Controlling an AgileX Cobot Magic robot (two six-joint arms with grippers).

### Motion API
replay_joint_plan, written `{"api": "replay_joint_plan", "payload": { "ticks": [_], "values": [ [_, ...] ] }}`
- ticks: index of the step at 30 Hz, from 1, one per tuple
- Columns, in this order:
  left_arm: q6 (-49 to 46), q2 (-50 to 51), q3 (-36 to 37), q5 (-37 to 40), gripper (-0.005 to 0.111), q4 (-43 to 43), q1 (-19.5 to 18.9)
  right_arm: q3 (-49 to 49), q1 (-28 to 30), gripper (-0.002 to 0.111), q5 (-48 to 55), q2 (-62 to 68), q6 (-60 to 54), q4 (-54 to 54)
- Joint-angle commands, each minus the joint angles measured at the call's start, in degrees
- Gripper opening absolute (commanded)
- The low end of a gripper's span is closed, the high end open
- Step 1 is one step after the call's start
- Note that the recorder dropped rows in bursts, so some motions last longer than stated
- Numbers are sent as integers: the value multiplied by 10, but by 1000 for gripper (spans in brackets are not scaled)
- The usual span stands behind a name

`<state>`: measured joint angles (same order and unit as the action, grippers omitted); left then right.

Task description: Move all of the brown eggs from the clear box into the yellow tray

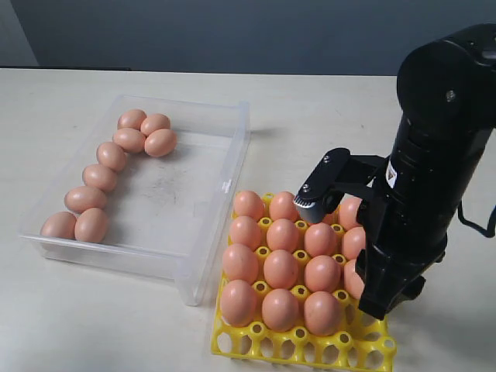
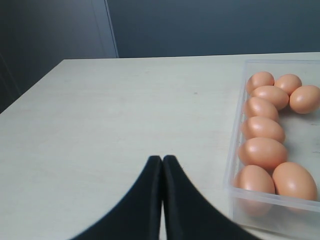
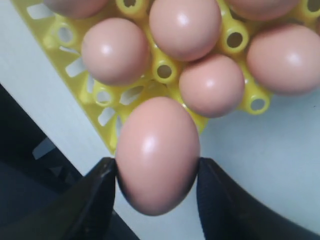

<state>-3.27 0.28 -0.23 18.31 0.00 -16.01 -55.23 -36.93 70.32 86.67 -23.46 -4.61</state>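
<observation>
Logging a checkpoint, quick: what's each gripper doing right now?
Left gripper: jaws closed, holding nothing.
Right gripper: jaws closed on a brown egg.

A pale cream, matte flat desk [image 1: 85, 325] fills the scene; a dark blue-grey wall [image 1: 232, 31] stands behind its far edge.

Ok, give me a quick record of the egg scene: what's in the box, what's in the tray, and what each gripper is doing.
clear box: nine brown eggs, lined along one side
yellow tray: mostly filled with tray eggs; nearest row of cups empty
right gripper: shut on held egg, at the tray's corner
left gripper: shut, empty, over bare table beside the box
</observation>
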Motion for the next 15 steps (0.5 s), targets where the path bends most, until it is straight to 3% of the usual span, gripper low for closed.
{"api": "replay_joint_plan", "payload": {
  "ticks": [1,15],
  "values": [
    [0,-3,2,-6,0,0,3,1,-4,-1,-4,9,8,-2],
    [0,-3,2,-6,0,0,3,6,-4,-1,-4,5,41,-26]
  ]
}}
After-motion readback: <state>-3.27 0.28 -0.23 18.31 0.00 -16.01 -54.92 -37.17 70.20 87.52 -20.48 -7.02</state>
